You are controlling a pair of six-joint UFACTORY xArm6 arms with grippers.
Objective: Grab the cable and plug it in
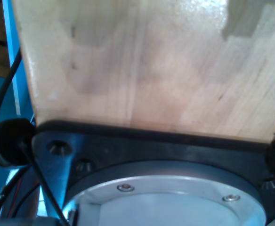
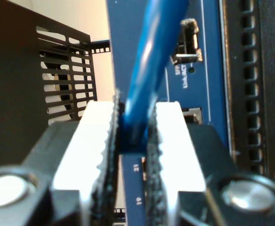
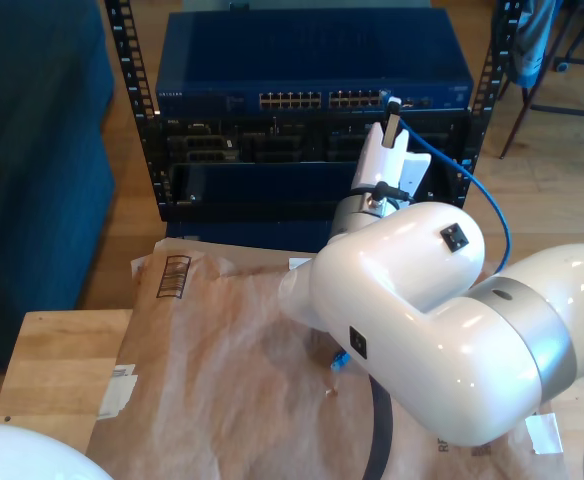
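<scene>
The cable [image 2: 144,89] is pinched between the closed pads of my second gripper [image 2: 133,141], its end up at the blue switch [image 3: 312,65] near the upper right of the exterior view. If the plug meets the port [image 2: 187,44] tilted, I judge it could jam or slip in my grip. My first gripper faces bare wooden table [image 1: 142,66], and I cannot tell whether it is open.

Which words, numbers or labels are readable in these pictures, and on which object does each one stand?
"21" and "19": port numbers on the blue switch panel, below the cable held in my second gripper.
Small white print beside the SFP slot: blurred; it seems to end in "Link/ACT".
White brand text on the blue network switch: too small to read.
Barcode on the brown paper: no legible digits.
</scene>
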